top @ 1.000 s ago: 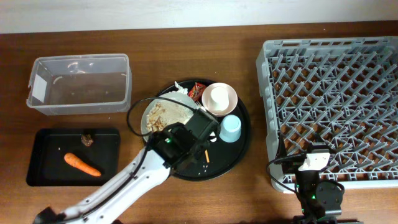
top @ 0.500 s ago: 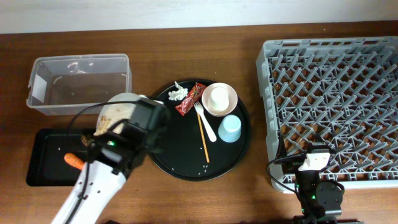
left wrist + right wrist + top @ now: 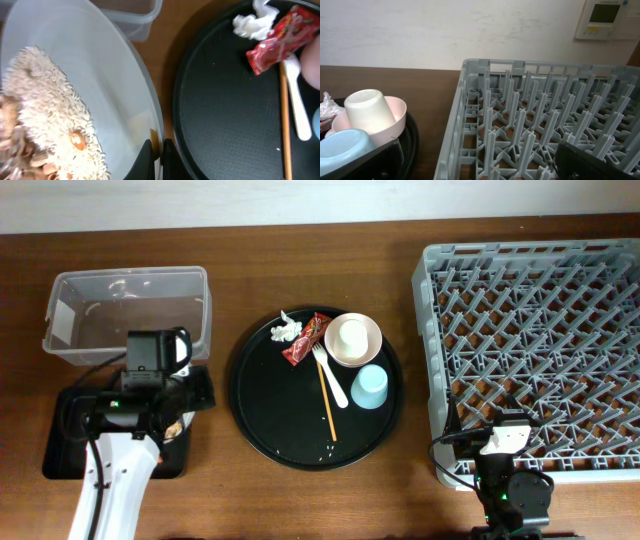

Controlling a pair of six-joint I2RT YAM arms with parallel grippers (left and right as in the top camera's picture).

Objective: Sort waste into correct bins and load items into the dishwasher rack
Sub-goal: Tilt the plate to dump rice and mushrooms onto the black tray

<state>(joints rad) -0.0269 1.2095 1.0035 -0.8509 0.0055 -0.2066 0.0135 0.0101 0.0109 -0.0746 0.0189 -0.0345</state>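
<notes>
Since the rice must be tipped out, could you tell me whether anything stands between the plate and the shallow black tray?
Nothing visible does. The left gripper holds the plate by its rim, jaws shut, over the black tray; the arm hides its middle.

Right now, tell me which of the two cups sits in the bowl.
The small white cup, sitting in the cream-pink round bowl; the light blue cup stands outside it, on the round black tray.

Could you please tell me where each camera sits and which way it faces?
Overhead: above the table, facing down; left arm and right arm show.
Left wrist: looks down past left fingers shut on the plate.
Right wrist: low, facing across the rack toward the wall; open right fingers at bottom corners.
Shared by overhead and left wrist: red wrapper.
</notes>
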